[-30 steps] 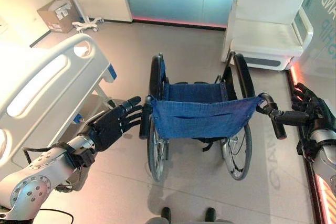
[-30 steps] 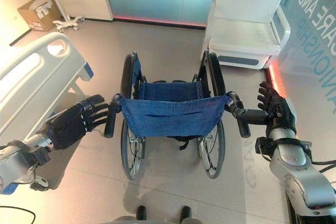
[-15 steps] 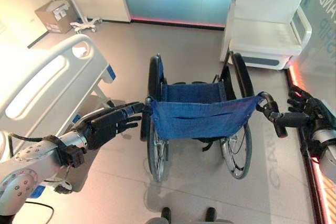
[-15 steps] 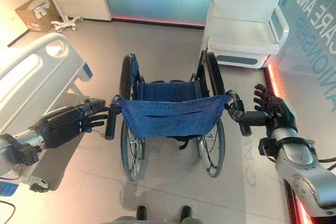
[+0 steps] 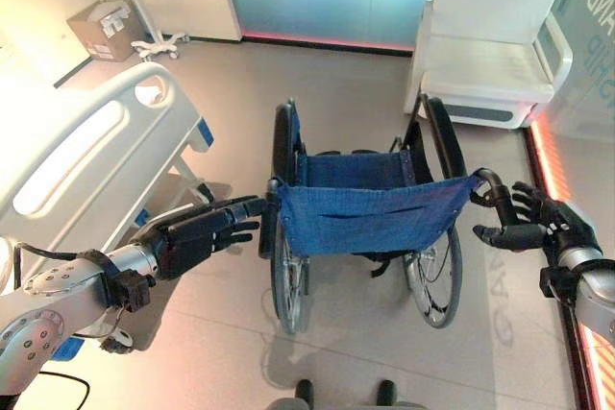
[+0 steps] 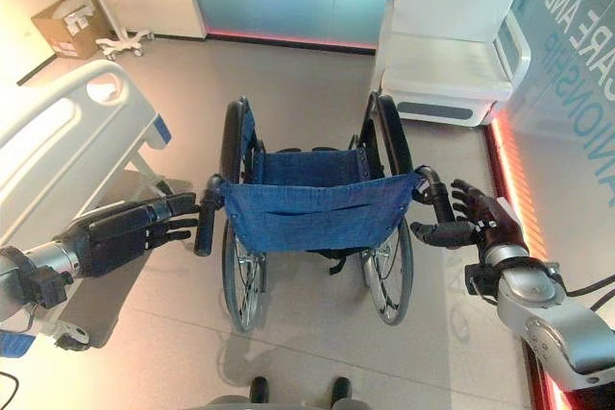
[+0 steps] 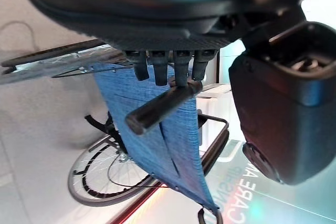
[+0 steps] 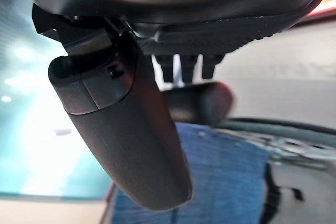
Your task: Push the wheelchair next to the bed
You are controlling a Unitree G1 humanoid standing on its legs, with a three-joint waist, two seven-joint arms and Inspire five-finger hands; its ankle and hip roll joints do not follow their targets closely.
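Blue wheelchair unmoved; right hand now lower

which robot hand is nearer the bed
Left. The left robot hand sits beside the bed, at the wheelchair; the right robot hand is on the wheelchair's far side.

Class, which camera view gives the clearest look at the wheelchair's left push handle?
The left wrist view: the left push handle lies close up beneath the left hand and its straight fingers. Both eye views show it small, beside the wheelchair backrest. The right wrist view shows the other handle.
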